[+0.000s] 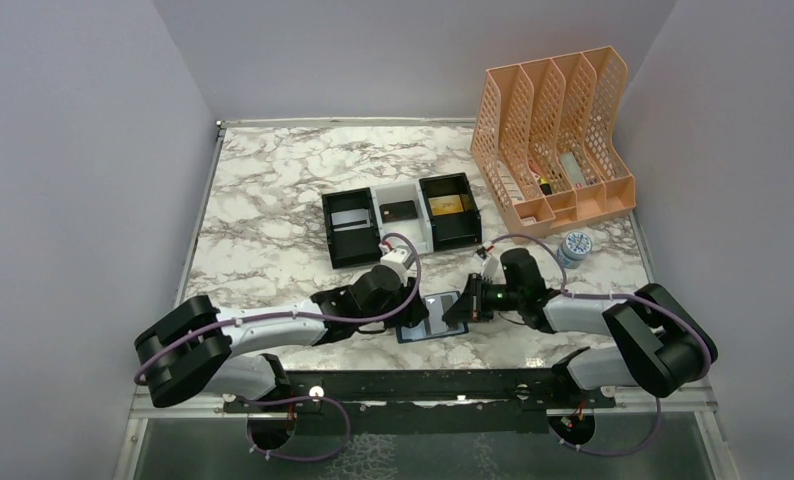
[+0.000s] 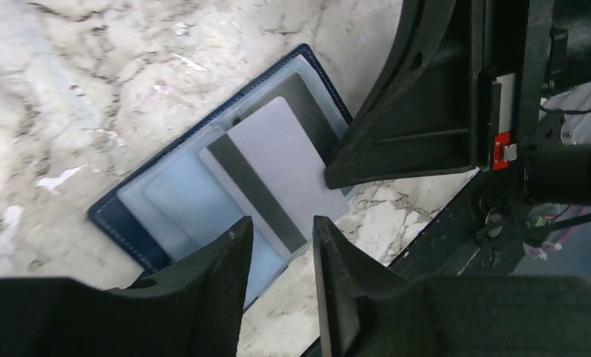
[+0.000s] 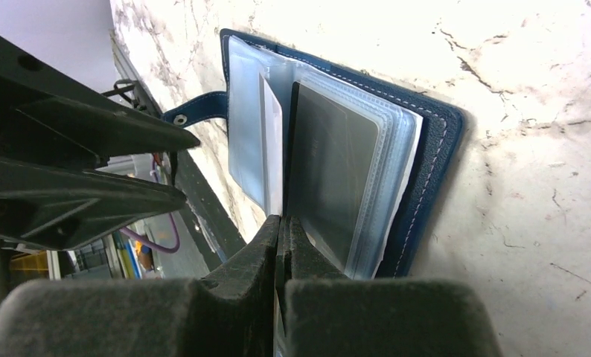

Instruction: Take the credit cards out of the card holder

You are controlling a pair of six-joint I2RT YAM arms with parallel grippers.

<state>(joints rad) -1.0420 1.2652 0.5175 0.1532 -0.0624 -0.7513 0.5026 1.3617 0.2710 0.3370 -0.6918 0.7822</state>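
The navy card holder (image 1: 425, 326) lies open on the marble near the front edge, pale pockets up. A silver-grey credit card (image 2: 281, 167) with a dark stripe sticks halfway out of a pocket of the card holder (image 2: 121, 217) toward the table edge. My left gripper (image 2: 281, 229) hovers open just above that card's free end, nothing between its fingers. My right gripper (image 3: 280, 222) is shut, its tips pinching a thin raised edge at the card holder (image 3: 435, 126); a dark-grey rectangle (image 3: 330, 171) shows inside one pocket. From above, the left gripper (image 1: 405, 303) and the right gripper (image 1: 460, 308) flank the holder.
A black-and-white three-compartment tray (image 1: 330, 240) behind the holder has a silver card (image 1: 349, 219), a dark card (image 1: 398, 210) and a gold card (image 1: 449, 205). A peach file rack (image 1: 553, 140) and a small round tin (image 1: 574, 246) stand at back right. A black rail (image 1: 423, 385) edges the table front.
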